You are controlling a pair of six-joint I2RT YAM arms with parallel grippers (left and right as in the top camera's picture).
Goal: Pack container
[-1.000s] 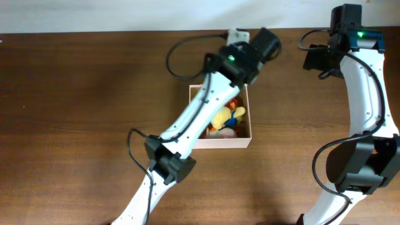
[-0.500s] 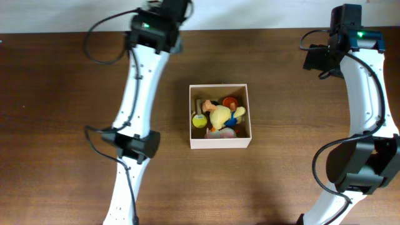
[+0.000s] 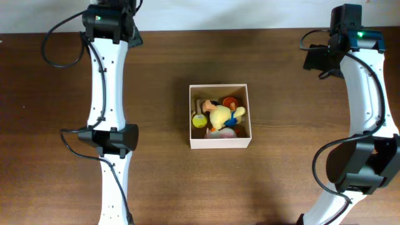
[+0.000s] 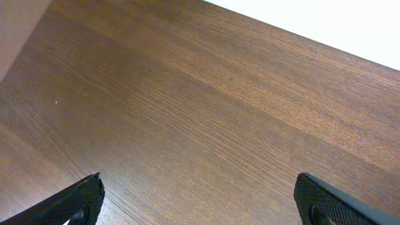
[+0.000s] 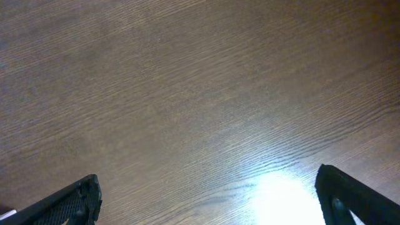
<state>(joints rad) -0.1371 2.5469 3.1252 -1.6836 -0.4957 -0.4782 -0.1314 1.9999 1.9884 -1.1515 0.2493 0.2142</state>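
Left gripper (image 4: 201,203) hangs spread wide, holding nothing, over dark wood well back-left of the container (image 3: 220,143); right gripper (image 5: 209,200) is likewise spread, back-right of it. The container sits mid-table (image 3: 56,125), toys (image 3: 220,116) inside. A white wall (image 3: 50,15) runs behind.

One box (image 3: 220,143), one yellow plush toy (image 3: 220,116), one yellow ball (image 3: 199,121), one orange toy (image 3: 230,102), others too jumbled to count, two arms (image 3: 105,75) (image 3: 369,81), one desk (image 3: 56,162).

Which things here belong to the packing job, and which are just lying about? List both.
Job: container, the yellow plush toy and other small toys in it, left claw and right claw, both open.
Not the job: the table.
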